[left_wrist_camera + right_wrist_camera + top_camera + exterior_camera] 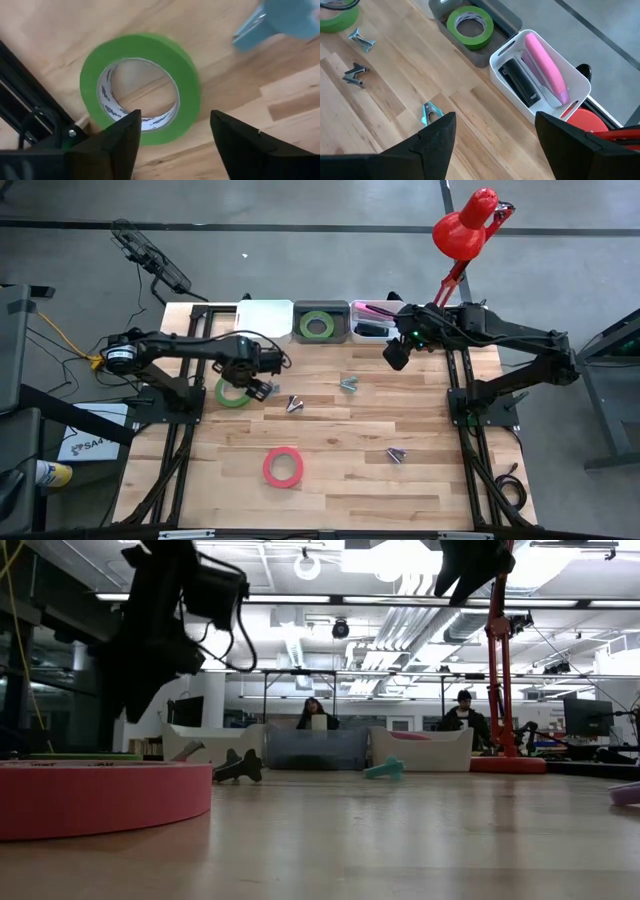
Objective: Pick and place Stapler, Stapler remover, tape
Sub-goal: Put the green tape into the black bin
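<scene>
Fingers (120, 135) of left gripper (262, 389) apart, over green tape (233, 392) lying flat on desk (340, 470), not gripping. Right gripper (396, 356) fingers apart, empty, near white bin (540, 95). Second green roll (318, 325) in grey bin. Pink roll (283, 467) mid-desk.

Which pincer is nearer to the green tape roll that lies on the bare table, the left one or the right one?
The left. The left pincer hangs open right beside the green tape roll, at its edge. The right pincer is open far across the table, near the white bin.
</scene>
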`<action>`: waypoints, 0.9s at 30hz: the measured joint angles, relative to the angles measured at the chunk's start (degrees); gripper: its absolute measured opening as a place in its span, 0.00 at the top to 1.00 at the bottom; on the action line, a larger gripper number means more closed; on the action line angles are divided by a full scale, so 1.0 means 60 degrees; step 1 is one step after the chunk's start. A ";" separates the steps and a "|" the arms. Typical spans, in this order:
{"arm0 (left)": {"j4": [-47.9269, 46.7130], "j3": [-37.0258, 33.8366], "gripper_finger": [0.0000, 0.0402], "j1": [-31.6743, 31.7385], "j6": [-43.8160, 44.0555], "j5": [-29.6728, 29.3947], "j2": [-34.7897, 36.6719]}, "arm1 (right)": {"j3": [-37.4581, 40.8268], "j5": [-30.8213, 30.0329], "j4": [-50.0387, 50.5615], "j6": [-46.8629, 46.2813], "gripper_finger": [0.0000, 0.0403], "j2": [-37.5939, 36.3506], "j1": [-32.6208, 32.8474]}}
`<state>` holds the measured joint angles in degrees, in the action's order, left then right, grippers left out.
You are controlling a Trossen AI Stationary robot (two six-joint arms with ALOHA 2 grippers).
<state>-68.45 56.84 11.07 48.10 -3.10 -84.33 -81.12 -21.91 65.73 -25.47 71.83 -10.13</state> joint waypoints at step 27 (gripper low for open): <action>0.3234 -0.2441 0.54 0.0011 0.0691 0.1228 -0.0007 | 0.0000 0.0004 0.0000 0.0003 0.35 0.0000 0.0000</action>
<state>-49.05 42.19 11.14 52.25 4.27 -84.38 -81.12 -21.89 65.73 -25.45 71.83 -10.13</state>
